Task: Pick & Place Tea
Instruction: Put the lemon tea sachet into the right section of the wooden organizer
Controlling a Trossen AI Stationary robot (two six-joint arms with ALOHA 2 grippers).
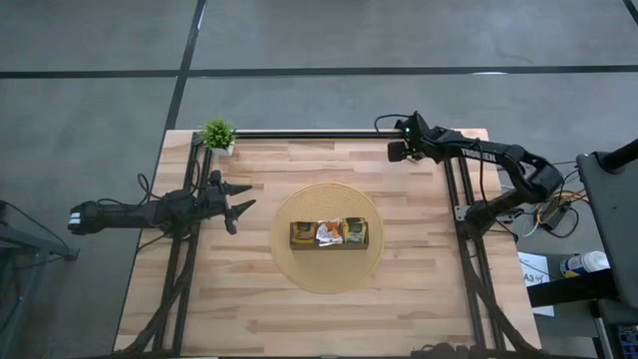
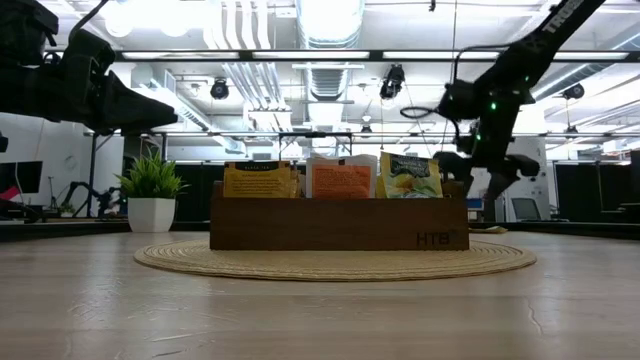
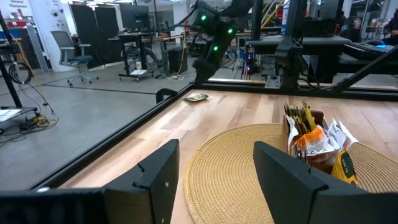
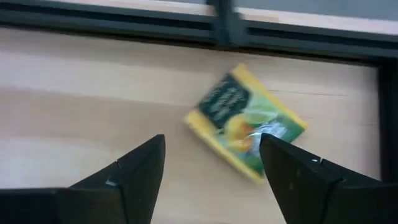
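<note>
One dark green and yellow tea sachet (image 4: pixel 245 121) lies flat on the bare wood near the table's far right corner, also seen in the left wrist view (image 3: pixel 198 97). My right gripper (image 4: pixel 211 163) hovers above it, open and slanting down, its fingers short of the sachet and touching nothing. Several more tea sachets (image 2: pixel 342 180) stand upright in the long brown wooden tray (image 1: pixel 331 235) on the round woven mat (image 1: pixel 299 269). My left gripper (image 1: pixel 237 204) waits open and level at the table's left side, pointing toward the tray.
A small green potted plant (image 1: pixel 217 135) stands at the far left corner. A black frame rail (image 4: pixel 186 28) runs along the far edge just behind the loose sachet. Bare wood lies between the mat and the sachet (image 1: pixel 399 189).
</note>
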